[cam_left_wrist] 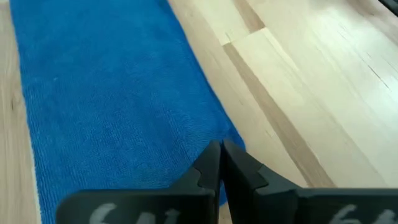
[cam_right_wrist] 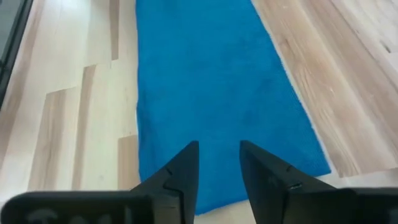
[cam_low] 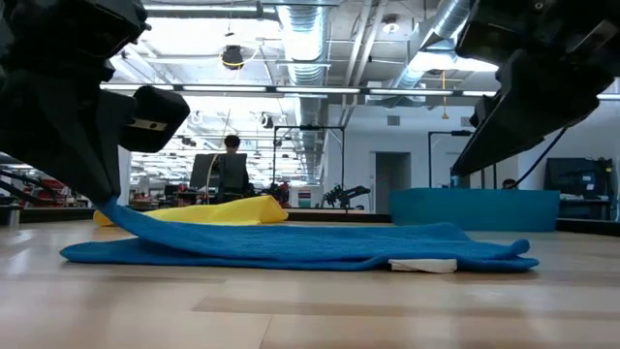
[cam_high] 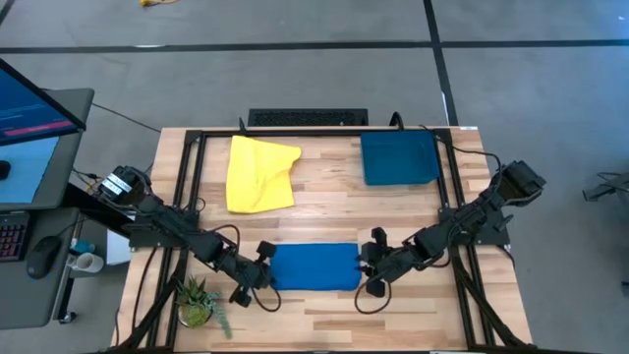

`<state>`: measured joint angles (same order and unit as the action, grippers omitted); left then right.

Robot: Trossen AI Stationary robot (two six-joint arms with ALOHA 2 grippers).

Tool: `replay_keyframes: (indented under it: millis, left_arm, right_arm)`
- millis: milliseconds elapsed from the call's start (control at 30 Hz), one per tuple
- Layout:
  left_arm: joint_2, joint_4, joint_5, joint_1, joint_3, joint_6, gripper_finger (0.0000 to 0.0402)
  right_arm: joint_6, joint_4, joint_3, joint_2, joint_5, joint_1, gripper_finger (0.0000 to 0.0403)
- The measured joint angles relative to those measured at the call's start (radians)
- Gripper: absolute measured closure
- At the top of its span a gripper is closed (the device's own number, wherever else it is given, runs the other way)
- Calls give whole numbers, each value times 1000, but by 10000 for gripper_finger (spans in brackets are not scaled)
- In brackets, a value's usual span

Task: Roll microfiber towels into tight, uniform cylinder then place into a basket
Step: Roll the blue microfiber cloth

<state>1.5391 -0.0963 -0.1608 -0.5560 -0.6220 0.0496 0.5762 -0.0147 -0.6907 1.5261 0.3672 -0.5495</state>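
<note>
The blue towel (cam_high: 314, 267) lies as a flat strip on the near middle of the table; it also shows in the low view (cam_low: 291, 247). My left gripper (cam_left_wrist: 221, 155) is shut at the towel's left end. My right gripper (cam_right_wrist: 217, 155) is open just above the towel's right end (cam_right_wrist: 211, 112), touching nothing. The yellow towel (cam_high: 260, 172) lies crumpled at the far left. The basket (cam_high: 398, 157) stands at the far right. My left gripper pinches the blue towel's left end at its edge by a corner (cam_left_wrist: 231, 142) between its two fingertips, slanting down from the table's left. That end is raised a little off the table (cam_low: 116, 213); the rest of the towel lies flat.
A small potted plant (cam_high: 197, 300) stands at the table's near left corner. Black frame rails (cam_high: 192, 177) run along the table's left, right and far sides. A monitor (cam_high: 29, 138) stands beyond the left edge. Bare wood lies between the towels.
</note>
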Motion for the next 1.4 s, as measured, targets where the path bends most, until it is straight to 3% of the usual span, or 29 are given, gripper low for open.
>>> replay_keyframes:
  millis: [200,667,833,1033,1400]
  left_arm:
    - [0,1,14,0,0,41,388]
    - [0,37,-73,2,1,133,269]
    - [0,32,-162,53,1,187,263]
    - [0,9,-109,134,1,214,266]
    - [0,-61,-84,161,1,134,267]
  right_arm:
    - [0,0,0,0,0,4,274]
    - [-8,0,0,0,-2,46,275]
    - [-9,0,0,0,-4,63,276]
    - [-8,6,0,7,-38,65,277]
    - [-8,100,-17,169,-104,95,277]
